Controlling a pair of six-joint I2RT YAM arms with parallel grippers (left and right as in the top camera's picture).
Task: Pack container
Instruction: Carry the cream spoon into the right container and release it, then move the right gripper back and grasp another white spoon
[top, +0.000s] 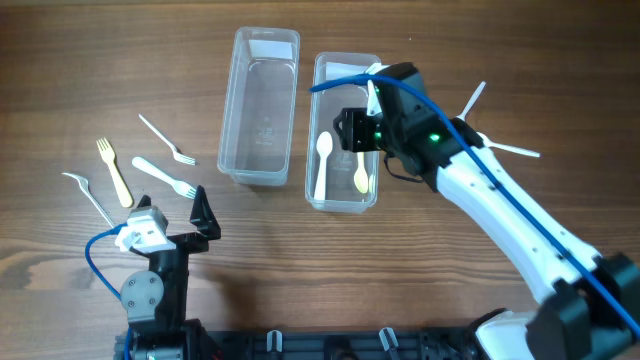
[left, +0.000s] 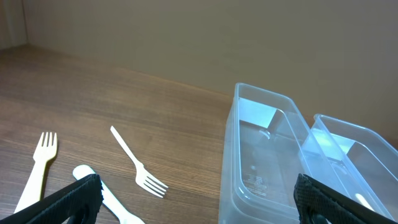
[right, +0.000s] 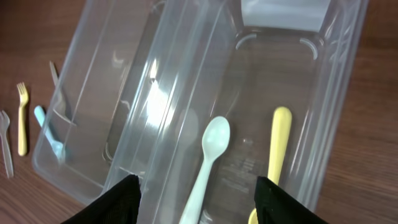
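Note:
Two clear plastic containers stand side by side. The left container (top: 262, 105) is empty. The right container (top: 372, 195) holds a white spoon (top: 322, 165) and a yellow spoon (top: 361, 172). My right gripper (top: 365, 125) hovers open and empty over the right container. In the right wrist view the white spoon (right: 208, 162) and yellow spoon (right: 277, 149) lie below its fingers (right: 196, 199). My left gripper (top: 170, 215) is open and empty near the front left, facing the containers (left: 264, 155).
Loose cutlery lies at the left: a yellow fork (top: 113, 170), a white fork (top: 167, 140), a white utensil (top: 163, 177) and a clear fork (top: 88, 197). Two white utensils (top: 510, 150) lie right of the containers, partly under my right arm.

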